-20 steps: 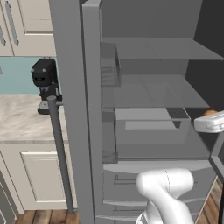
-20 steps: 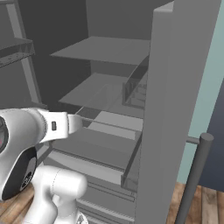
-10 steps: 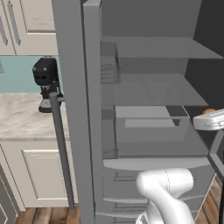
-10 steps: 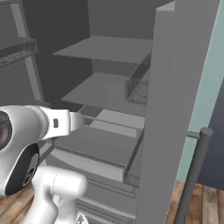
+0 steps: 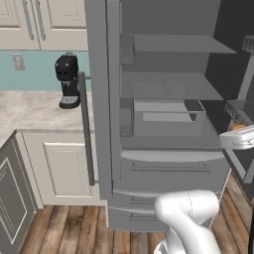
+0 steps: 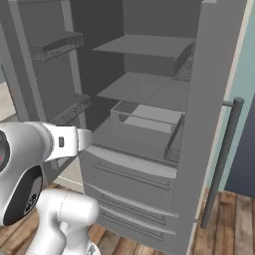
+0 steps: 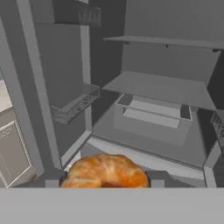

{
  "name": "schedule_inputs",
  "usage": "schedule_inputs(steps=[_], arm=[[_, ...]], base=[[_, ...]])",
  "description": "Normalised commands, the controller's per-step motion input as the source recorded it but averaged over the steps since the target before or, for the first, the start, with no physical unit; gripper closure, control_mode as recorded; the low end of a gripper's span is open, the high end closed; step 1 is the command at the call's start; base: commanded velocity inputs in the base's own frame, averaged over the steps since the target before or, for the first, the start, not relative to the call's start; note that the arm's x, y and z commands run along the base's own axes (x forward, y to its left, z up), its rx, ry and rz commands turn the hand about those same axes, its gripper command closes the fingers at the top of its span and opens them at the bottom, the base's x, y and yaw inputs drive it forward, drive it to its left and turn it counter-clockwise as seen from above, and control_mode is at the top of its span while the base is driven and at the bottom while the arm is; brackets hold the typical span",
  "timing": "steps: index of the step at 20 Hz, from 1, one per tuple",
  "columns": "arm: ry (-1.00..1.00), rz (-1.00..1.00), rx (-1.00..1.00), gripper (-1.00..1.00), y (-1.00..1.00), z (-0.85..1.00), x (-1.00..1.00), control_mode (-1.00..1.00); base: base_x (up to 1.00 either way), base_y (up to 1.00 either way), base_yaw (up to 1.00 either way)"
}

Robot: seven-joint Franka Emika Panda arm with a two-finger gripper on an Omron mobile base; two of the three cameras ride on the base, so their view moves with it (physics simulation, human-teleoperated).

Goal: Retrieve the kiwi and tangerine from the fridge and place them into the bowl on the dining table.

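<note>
At bottom centre of the hand view, tangerine (image 7: 105,171) sits clamped between the gripper (image 7: 105,180) fingertips, jaws closed around it. Fridge (image 6: 149,124) stands open across the frame, grey shelves bare.

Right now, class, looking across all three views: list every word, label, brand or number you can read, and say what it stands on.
None can be read: no text shows on the fridge, the tangerine or the coffee machine.
</note>
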Motion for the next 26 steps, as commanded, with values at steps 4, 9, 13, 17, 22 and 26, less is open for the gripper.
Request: schedule_inputs(steps=[4,9,13,17,22,26], arm=[[0.0,0.0,0.0,1.0,0.0,0.0,0.0,1.0],[0.0,0.0,0.0,1.0,0.0,0.0,0.0,1.0],[0.0,0.0,0.0,1.0,0.0,0.0,0.0,1.0],[0.0,0.0,0.0,1.0,0.0,0.0,0.0,1.0],[0.0,0.0,0.0,1.0,0.0,0.0,0.0,1.0],[0.0,0.0,0.0,1.0,0.0,0.0,0.0,1.0]], base=[[-0.12,-0.01,0.21],[0.0,-0.09,0.29],[-0.02,-0.15,0.33],[-0.13,-0.14,0.35],[-0.34,-0.13,0.35],[-0.54,-0.13,0.33]])
